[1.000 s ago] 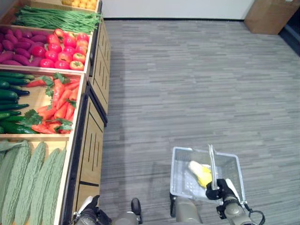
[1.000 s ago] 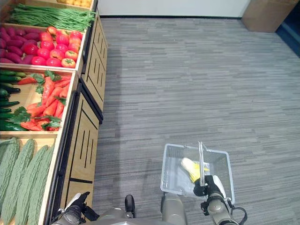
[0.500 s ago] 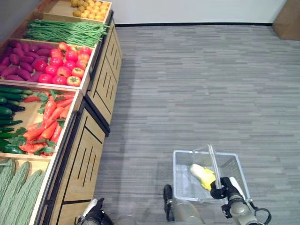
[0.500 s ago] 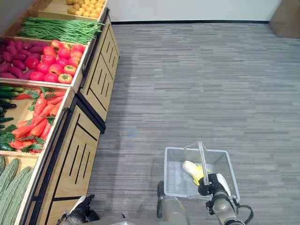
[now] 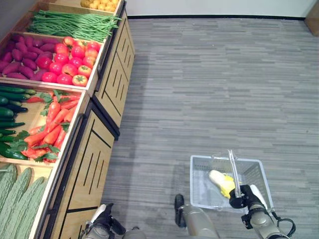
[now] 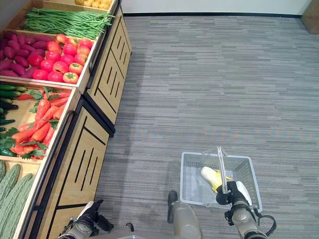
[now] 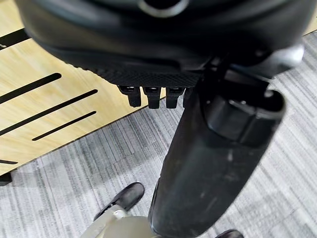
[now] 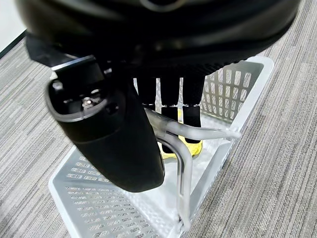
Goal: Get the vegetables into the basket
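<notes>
A clear white plastic basket hangs low over the grey floor at the lower right. Inside it lies one yellow and white vegetable, also visible as a yellow patch past my fingers. My right hand is shut on the basket's handle, with its fingers curled over the bar. At the bottom edge beside the wooden stand, my left hand hangs with relaxed fingers and holds nothing. The stand on the left holds carrots, cucumbers and tomatoes.
The stepped wooden stand also carries green beans, purple sweet potatoes and bitter gourds. Grey striped floor stretches to the right of the stand.
The whole picture has shifted as the camera moved, and the stand now sits at a different place in view. My right hand keeps its hold on the basket handle.
</notes>
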### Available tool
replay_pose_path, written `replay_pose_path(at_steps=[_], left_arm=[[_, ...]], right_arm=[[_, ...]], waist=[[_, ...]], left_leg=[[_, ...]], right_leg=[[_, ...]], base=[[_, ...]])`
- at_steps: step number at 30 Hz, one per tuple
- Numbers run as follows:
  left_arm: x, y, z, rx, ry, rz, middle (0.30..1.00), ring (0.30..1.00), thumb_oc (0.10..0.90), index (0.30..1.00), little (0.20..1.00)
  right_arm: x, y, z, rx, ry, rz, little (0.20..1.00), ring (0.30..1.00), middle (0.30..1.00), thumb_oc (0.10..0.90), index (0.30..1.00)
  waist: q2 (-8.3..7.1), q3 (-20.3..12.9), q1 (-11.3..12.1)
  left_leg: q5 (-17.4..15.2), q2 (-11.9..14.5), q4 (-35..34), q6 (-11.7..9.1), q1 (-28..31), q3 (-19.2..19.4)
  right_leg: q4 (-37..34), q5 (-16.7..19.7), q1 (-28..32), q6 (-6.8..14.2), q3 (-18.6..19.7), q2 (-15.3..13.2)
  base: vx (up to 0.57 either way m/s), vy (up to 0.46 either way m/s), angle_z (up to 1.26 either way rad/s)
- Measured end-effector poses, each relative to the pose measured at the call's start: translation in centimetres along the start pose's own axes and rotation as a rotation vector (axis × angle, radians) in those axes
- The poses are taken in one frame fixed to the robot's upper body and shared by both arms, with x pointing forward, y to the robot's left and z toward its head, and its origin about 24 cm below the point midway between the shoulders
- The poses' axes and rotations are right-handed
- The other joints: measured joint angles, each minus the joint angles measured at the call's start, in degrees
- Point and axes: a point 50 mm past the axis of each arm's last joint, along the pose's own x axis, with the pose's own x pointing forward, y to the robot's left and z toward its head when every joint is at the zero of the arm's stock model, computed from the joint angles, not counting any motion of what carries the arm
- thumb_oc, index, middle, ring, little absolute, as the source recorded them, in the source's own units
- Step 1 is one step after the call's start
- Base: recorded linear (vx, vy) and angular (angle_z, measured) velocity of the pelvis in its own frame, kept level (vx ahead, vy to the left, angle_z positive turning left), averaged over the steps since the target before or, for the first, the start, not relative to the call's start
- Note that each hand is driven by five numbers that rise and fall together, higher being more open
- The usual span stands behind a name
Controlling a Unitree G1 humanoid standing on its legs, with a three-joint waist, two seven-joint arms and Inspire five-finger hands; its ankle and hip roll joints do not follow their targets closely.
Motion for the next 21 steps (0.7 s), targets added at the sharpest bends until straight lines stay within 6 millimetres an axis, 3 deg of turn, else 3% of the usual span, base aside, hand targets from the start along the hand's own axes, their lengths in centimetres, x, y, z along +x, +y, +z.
replay_pose_path(at_steps=[2, 4, 5, 6, 7, 8, 9, 11, 12, 14, 15, 17, 18, 19, 20, 21], left_arm=[[0.1, 0.4, 0.4, 0.003, -0.009, 0.011, 1.0, 1.0, 0.9, 1.0, 1.0], [0.3, 0.8, 1.2, 0.004, -0.032, 0.035, 1.0, 1.0, 0.9, 1.0, 1.0], [0.6, 1.5, 3.2, 0.008, -0.099, 0.063, 1.0, 1.0, 0.9, 1.0, 1.0], [0.7, 1.8, 4.0, 0.027, -0.138, 0.068, 1.0, 1.0, 0.9, 1.0, 1.0], [0.6, 1.7, 4.1, 0.028, -0.144, 0.066, 1.0, 1.0, 0.9, 1.0, 1.0], [0.6, 1.4, 4.3, 0.023, -0.146, 0.06, 1.0, 1.0, 0.9, 1.0, 1.0], [0.6, 1.5, 4.3, 0.024, -0.146, 0.071, 1.0, 1.0, 0.9, 1.0, 1.0], [0.7, 2.4, 4.3, 0.031, -0.151, 0.095, 1.0, 1.0, 0.9, 1.0, 1.0], [0.7, 2.3, 3.8, 0.035, -0.131, 0.09, 1.0, 1.0, 0.9, 1.0, 1.0], [0.4, 1.5, 1.7, 0.054, -0.064, 0.067, 1.0, 1.0, 0.9, 1.0, 1.0], [0.1, 0.5, 0.2, 0.063, -0.019, 0.028, 1.0, 1.0, 0.9, 1.0, 1.0], [-0.1, 0.0, -0.4, 0.066, 0.002, 0.011, 1.0, 1.0, 0.9, 1.0, 1.0], [0.0, 0.0, -0.3, 0.07, 0.002, 0.012, 1.0, 1.0, 0.9, 1.0, 1.0], [0.0, 0.0, -0.1, 0.071, -0.001, 0.011, 1.0, 1.0, 0.9, 1.0, 1.0], [-0.1, -0.3, -0.3, 0.069, 0.0, 0.005, 1.0, 1.0, 0.9, 1.0, 1.0], [-0.1, -0.3, -0.2, 0.074, -0.005, 0.006, 1.0, 1.0, 0.9, 1.0, 1.0]], right_arm=[[0.0, 0.0, 0.1, 0.0, -0.003, 0.001, 0.3, 0.3, 0.3, 0.4, 0.3], [-0.5, 0.2, -1.1, -0.007, 0.022, 0.009, 0.3, 0.3, 0.3, 0.4, 0.3], [-1.0, 0.2, -2.5, -0.012, 0.067, -0.005, 0.3, 0.3, 0.3, 0.4, 0.3], [-1.2, 0.2, -3.1, -0.02, 0.091, -0.008, 0.3, 0.3, 0.3, 0.4, 0.3], [-1.0, 0.3, -2.6, -0.026, 0.074, -0.003, 0.3, 0.3, 0.3, 0.4, 0.3], [-0.9, 0.3, -2.4, -0.034, 0.068, 0.002, 0.3, 0.3, 0.3, 0.4, 0.3], [-0.8, 0.1, -2.3, -0.049, 0.062, -0.005, 0.3, 0.3, 0.3, 0.4, 0.3], [-0.9, 0.4, -2.7, -0.067, 0.082, 0.006, 0.3, 0.3, 0.3, 0.4, 0.3], [-0.9, 0.6, -2.7, -0.067, 0.088, 0.01, 0.3, 0.3, 0.3, 0.4, 0.3], [-1.2, 1.0, -3.1, -0.115, 0.087, 0.034, 0.3, 0.3, 0.3, 0.4, 0.3], [-1.4, 1.2, -3.3, -0.111, 0.087, 0.039, 0.3, 0.3, 0.3, 0.4, 0.3], [-1.8, 1.5, -4.1, -0.116, 0.115, 0.049, 0.3, 0.3, 0.3, 0.4, 0.3], [-1.9, 1.8, -4.4, -0.108, 0.139, 0.053, 0.3, 0.3, 0.3, 0.4, 0.3], [-2.0, 1.8, -4.8, -0.11, 0.153, 0.056, 0.3, 0.3, 0.3, 0.4, 0.3], [-2.1, 1.8, -4.9, -0.113, 0.157, 0.057, 0.3, 0.3, 0.3, 0.4, 0.3], [-2.2, 2.1, -5.0, -0.109, 0.16, 0.065, 0.3, 0.3, 0.3, 0.4, 0.3]], waist=[[0.03, -0.09, 0.26], [-0.63, 0.08, 0.48], [-1.22, 0.15, 1.41], [-1.49, 0.22, 1.79], [-1.63, 0.3, 1.71], [-0.98, 0.48, 2.05], [-0.59, 1.36, 1.76], [-0.76, 1.78, 3.25], [-0.83, 1.82, 3.29], [-1.6, 2.23, 3.18], [-2.48, 2.07, 3.0], [-3.37, 2.01, 3.12], [-4.43, 2.08, 3.04], [-4.61, 2.12, 2.95], [-3.99, 1.84, 2.89], [-3.71, 1.39, 2.68]], left_leg=[[0.43, 1.37, 2.85, -0.63, -2.15, -0.5], [2.8, 1.93, 16.29, -4.05, -8.25, -4.27], [3.9, 1.29, 26.46, -3.96, -16.62, -4.33], [3.92, 0.72, 23.79, -3.28, -19.98, -0.84], [4.75, -0.4, 15.9, -2.33, -21.95, 1.77], [5.9, -0.42, 9.92, -1.57, -23.0, 1.9], [9.77, 2.23, -2.42, -3.31, -23.33, 1.44], [12.51, 2.57, -4.35, -1.26, -24.7, 1.58], [13.94, 1.84, -4.96, -1.28, -23.89, 1.55], [14.38, -0.3, -5.48, -0.88, -20.29, 1.94], [13.69, -2.24, -4.48, 1.67, -19.41, 4.93], [12.75, -4.58, -3.67, 3.82, -19.46, 6.45], [12.21, -6.46, -3.61, 6.29, -19.45, 7.66], [12.33, -7.8, -3.64, 7.28, -19.49, 7.96], [14.01, -8.36, -3.84, 9.55, -19.19, 8.12], [13.6, -8.28, -4.41, 11.22, -18.19, 9.38]], right_leg=[[-0.97, -0.16, -0.03, -0.19, -0.55, 1.04], [-4.08, -0.17, 3.77, -0.55, -0.78, 1.74], [-4.57, -0.08, 5.42, -2.67, -1.21, 0.57], [-5.98, 0.42, 5.79, -1.83, -2.38, -0.13], [-9.25, 0.96, 7.28, 0.27, -2.98, -0.27], [-7.58, -1.7, 7.25, 2.98, -5.16, -0.65], [-1.04, -4.41, 5.84, -4.96, -4.02, 0.36], [-4.57, -3.45, 8.33, -2.69, -2.1, 2.67], [-7.8, -2.39, 11.1, -1.31, -1.33, 3.55], [-12.43, -1.42, 16.84, -1.89, 1.96, 5.65], [-14.32, -0.94, 18.99, -2.74, 3.18, 6.16], [-15.44, -0.9, 19.82, -2.79, 3.98, 6.03], [-15.83, -0.92, 20.27, -2.77, 4.5, 5.0], [-15.62, -0.94, 20.48, -2.73, 4.65, 4.59], [-14.66, -1.29, 20.51, -2.16, 4.75, 4.94], [-13.1, -2.48, 20.51, -0.41, 5.3, 5.0]], base=[[0.08, -0.204, 0.19], [0.11, -0.152, 0.56], [0.14, -0.05, 0.69], [0.22, 0.044, 0.59], [0.22, 0.066, 0.04], [0.31, 0.126, -0.08], [0.29, 0.126, -0.17], [0.34, 0.151, -0.52], [0.35, 0.191, -0.83], [0.31, 0.241, -0.87], [0.3, 0.321, -0.78], [0.19, 0.244, -0.39], [0.09, 0.168, -0.13], [0.08, 0.159, -0.12], [0.1, 0.202, -0.15], [0.05, 0.123, -0.12]])
